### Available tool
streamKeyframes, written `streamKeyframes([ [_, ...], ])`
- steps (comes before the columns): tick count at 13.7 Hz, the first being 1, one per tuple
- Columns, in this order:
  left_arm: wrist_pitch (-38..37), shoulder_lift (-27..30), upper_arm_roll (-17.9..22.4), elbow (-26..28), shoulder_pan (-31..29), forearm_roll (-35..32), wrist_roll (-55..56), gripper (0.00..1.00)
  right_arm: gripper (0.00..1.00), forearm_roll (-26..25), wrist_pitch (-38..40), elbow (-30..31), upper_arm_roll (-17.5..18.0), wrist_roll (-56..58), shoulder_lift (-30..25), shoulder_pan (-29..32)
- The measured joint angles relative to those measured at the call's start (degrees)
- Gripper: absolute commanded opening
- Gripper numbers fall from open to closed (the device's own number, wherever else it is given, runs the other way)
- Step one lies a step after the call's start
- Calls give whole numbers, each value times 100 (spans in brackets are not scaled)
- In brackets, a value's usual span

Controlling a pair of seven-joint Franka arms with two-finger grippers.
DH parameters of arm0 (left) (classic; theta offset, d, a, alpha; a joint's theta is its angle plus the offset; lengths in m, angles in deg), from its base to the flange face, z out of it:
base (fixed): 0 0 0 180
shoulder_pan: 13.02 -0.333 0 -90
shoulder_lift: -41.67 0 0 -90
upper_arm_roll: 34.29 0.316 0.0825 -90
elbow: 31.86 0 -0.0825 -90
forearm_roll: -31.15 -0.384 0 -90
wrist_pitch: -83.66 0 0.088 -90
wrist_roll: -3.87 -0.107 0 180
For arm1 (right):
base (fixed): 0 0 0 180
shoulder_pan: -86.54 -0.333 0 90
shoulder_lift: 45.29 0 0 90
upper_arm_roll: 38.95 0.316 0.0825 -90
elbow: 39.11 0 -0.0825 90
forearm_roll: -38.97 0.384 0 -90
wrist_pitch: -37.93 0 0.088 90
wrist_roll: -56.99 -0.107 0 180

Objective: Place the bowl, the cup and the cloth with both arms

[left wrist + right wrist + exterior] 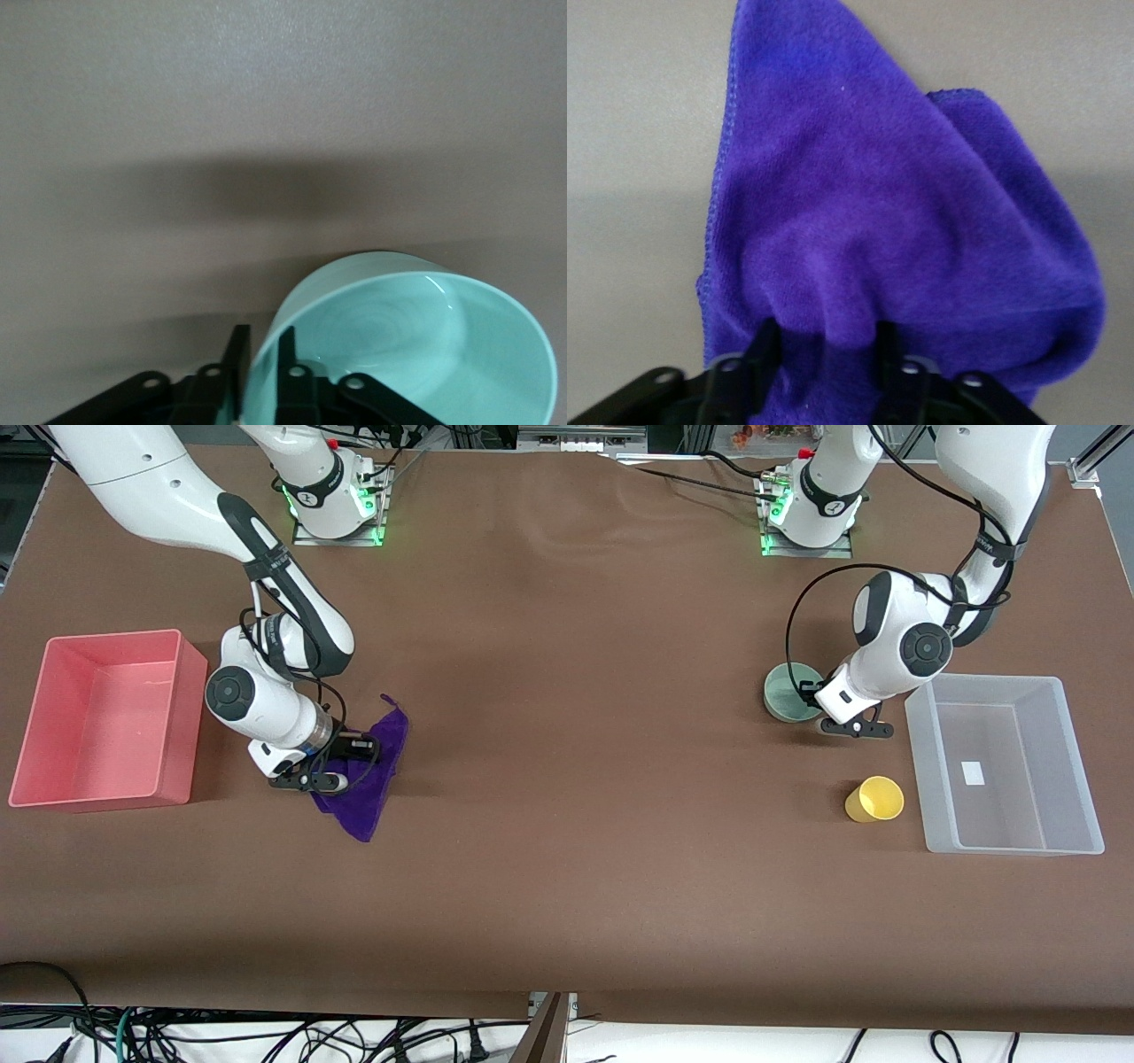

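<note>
The pale mint-green bowl (783, 692) stands on the table beside the clear bin. My left gripper (809, 693) is closing on its rim, one finger inside and one outside, as the left wrist view shows for the gripper (261, 354) and the bowl (399, 345). The yellow cup (875, 799) stands upright nearer the front camera than the bowl, untouched. The purple cloth (376, 779) lies crumpled on the table near the pink bin. My right gripper (357, 749) is low on it, and in the right wrist view the gripper (826, 341) is closing around a bunched fold of the cloth (877, 221).
A pink bin (115, 638) stands at the right arm's end of the table, with nothing in it. A clear plastic bin (1001, 682) stands at the left arm's end, next to the cup and bowl. Brown table surface spreads between the two arms.
</note>
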Motion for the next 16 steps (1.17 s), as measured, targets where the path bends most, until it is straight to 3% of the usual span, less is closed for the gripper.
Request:
streamKeyframes([
  [3, -146, 188, -1, -115, -9, 0, -85, 0, 0, -2, 1, -20, -1, 12, -56, 0],
  [5, -1058, 460, 21, -535, -24, 0, -115, 0, 0, -11, 464, -208, -11, 39, -202, 9],
  [8, -2905, 762, 49, -1807, -323, -8, -621, 0, 0, -13, 2158, -1074, -89, 321, -583, 31],
  [10, -3372, 745, 83, -2504, -766, -24, -1311, 0, 0, -14, 3592, -1862, -261, 809, -836, 42],
  [14, -3385, -29, 133, -3410, -1986, -267, -2938, 0, 0, -49, 6271, -3433, -1111, 2461, -1089, 90],
  [16, -3207, -787, 142, -3953, -2568, -267, -3671, 0, 0, -277, 6773, -3721, -1678, 3305, -1157, 128],
])
